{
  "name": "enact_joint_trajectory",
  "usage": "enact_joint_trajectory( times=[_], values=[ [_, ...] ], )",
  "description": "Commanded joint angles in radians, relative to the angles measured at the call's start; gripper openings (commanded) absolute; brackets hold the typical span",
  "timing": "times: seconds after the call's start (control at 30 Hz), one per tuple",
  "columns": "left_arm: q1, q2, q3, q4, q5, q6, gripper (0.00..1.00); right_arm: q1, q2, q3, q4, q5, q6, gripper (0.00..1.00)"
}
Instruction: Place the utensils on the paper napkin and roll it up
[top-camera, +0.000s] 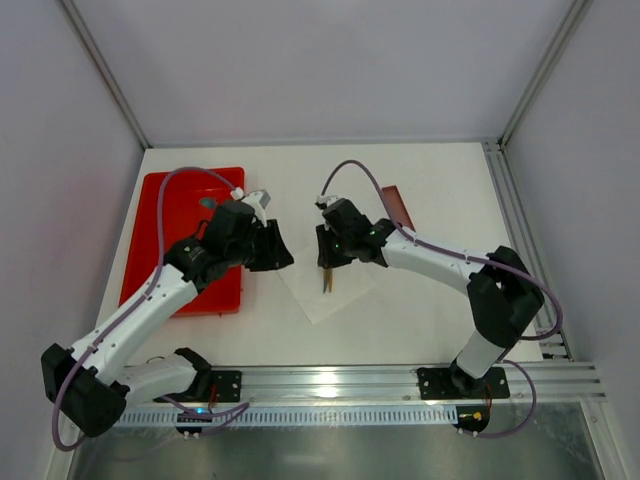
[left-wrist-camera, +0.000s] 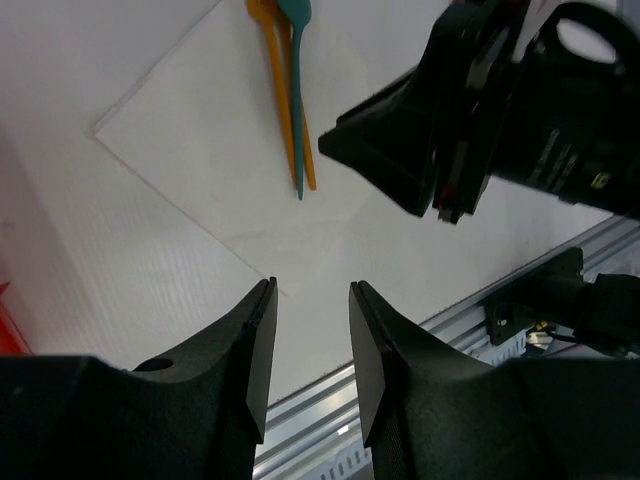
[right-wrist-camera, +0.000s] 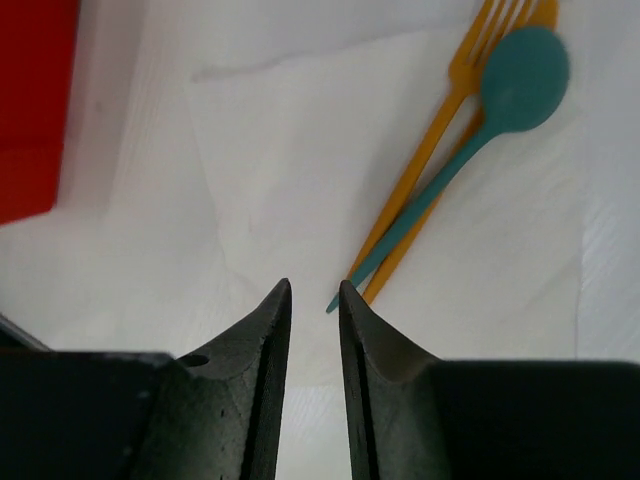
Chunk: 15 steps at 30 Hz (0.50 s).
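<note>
**Materials and shapes**
- The desk (top-camera: 450, 320) is a white board with a fine ribbed texture. An aluminium rail (top-camera: 350, 380) runs along its near edge.
- The paper napkin (right-wrist-camera: 300, 150) is a thin, matte white square. It lies flat on the desk, turned corner-on to the arms.
- The utensils (right-wrist-camera: 430, 197) are slender, smooth plastic pieces:
  - an orange fork (right-wrist-camera: 415, 170);
  - a teal spoon (right-wrist-camera: 522, 78) with an oval bowl;
  - a second orange piece (left-wrist-camera: 309, 170), mostly covered by the other two, type not identifiable.
- The utensils lie bundled on the napkin, almost parallel. The spoon handle crosses over the orange handles.
- A glossy red tray (top-camera: 170, 200) rests on the left part of the desk.
- A flat reddish-brown bar (top-camera: 398, 205) lies on the far right of the desk, apart from the napkin.

**Position relative to the fingers**
- The right fingers (right-wrist-camera: 265, 360) are black, wedge-shaped and tapered. They stand slightly apart with a narrow gap, and nothing is between them.
- The right fingers are over the napkin. The tapered handle ends of the utensils lie just beside the fingertips, offset to one side of the gap. They are not in contact with the paper.
- The left fingers (left-wrist-camera: 250, 360) have the same form. They are parted more widely and hold nothing.
- A napkin corner lies just ahead of the left fingers' gap. The utensils lie on the opposite half of the sheet, near the right fingers.
</note>
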<state>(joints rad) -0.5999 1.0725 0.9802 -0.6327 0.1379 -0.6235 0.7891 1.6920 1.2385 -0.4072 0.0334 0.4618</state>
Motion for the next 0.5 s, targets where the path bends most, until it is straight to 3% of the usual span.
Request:
enact_joint_trajectory(
  times=[0.0, 0.2, 0.33, 0.47],
  values=[
    [0.006, 0.021, 0.118, -0.041, -0.038, -0.059, 0.39, 0.025, -0.067, -0.095, 0.065, -0.179, -0.097, 0.28],
    [0.006, 0.072, 0.138, -0.139, 0.011, -0.162, 0.41, 0.09, -0.279, -0.229, 0.099, -0.197, -0.097, 0.38],
    [0.008, -0.031, -0.096, 0.038, -0.029, -0.168, 0.43, 0.101, -0.38, -0.416, 0.27, -0.155, -0.161, 0.49],
    [0.008, -0.088, -0.133, 0.085, -0.015, -0.202, 0.44, 0.105, -0.429, -0.498, 0.245, -0.046, -0.178, 0.53]
  ],
)
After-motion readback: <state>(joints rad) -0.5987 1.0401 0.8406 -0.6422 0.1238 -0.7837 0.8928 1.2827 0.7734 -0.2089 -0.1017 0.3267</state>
